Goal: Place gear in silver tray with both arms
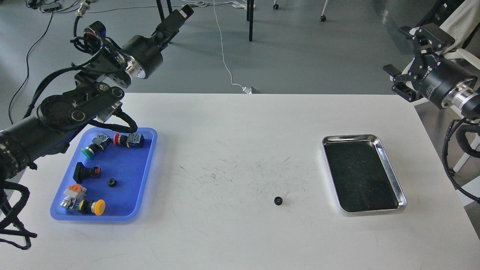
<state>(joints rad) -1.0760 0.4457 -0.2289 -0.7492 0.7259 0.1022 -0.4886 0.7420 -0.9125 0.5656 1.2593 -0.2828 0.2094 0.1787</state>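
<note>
My left gripper [176, 18] is lifted high above the far left of the counter [240, 240], pointing away from me; its fingers look close together, but it is seen too end-on for me to tell whether they are pressed shut. It carries nothing I can see. My right gripper [407, 80] hangs off the counter's far right edge, its fingers spread and empty.

The gear [278, 201] lies alone on the counter, well below and to the right of my left gripper, and nearer to me and left of my right one. The silver tray [401, 195] sits to the gear's right, near it but apart, almost under my right arm, and it is empty.

What could go wrong, as I judge it: the gear is small and dark, so fingers coming down off-centre could nudge it and send it rolling across the smooth top. Its thinness could let it slip out of a pinch. A drop from height could bounce it off the tray's raised rim. There is also a second gear [111, 182] in the blue tray [150, 165] below my left gripper, which could be taken by mistake.

I can read no brand, label or writing anywhere; the parts are too small.
</note>
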